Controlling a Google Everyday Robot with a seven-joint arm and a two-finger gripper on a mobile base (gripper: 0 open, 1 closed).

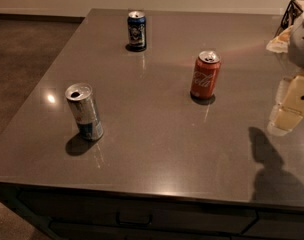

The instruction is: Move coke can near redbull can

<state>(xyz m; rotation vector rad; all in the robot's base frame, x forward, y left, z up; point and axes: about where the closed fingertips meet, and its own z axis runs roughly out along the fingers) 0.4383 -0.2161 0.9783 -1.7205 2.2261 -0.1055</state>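
The coke can (205,75) is set toward the table's (157,149) right edge, the redbull can (85,112) by the left edge, the two well apart. The gripper (292,106) is seen at the right edge; it is open.

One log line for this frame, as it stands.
gripper: right edge, apart from cans | coke can: upright, centre-right, not grasped | redbull can: upright, front-left | blue can: back

A red-orange coke can (205,75) with white script, a silver redbull can (85,112) banded blue at its base and a dark blue can (136,30) bearing a white emblem on a glossy grey bench (157,149); the cream-coloured gripper (292,105) hangs at the right edge.
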